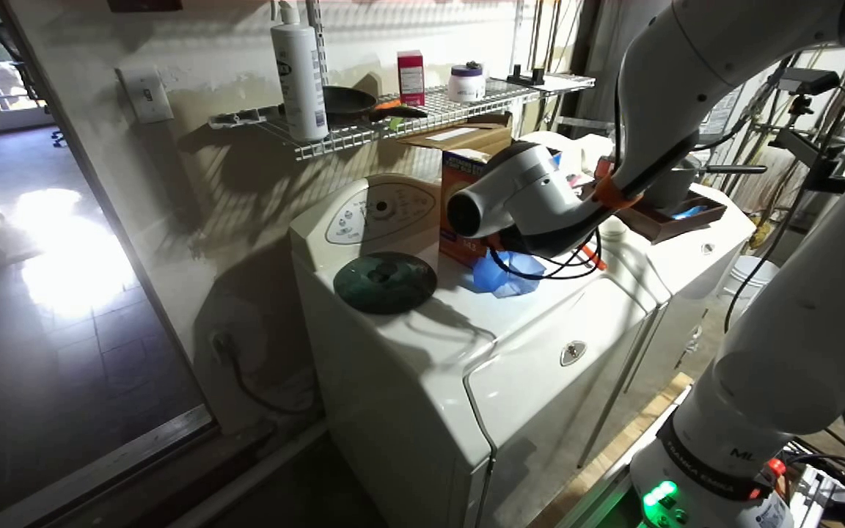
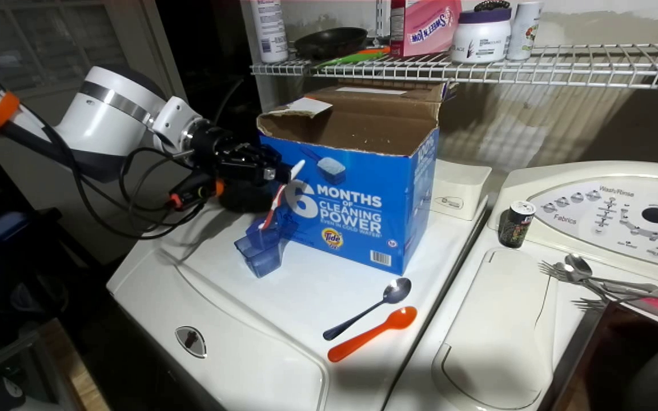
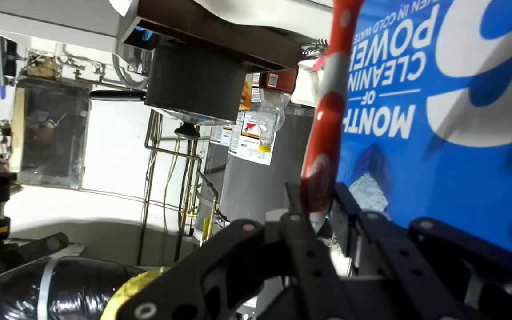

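One hand grips one striped stick beside one blue box.

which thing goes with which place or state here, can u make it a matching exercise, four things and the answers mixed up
Things
1. red-and-white stick
2. orange spoon
3. black frying pan
4. blue box

Places and states
A. on the wire shelf
B. upright, with its top open
C. held by the tool
D. lying beside the metal spoon

Right pairs: 1-C, 2-D, 3-A, 4-B
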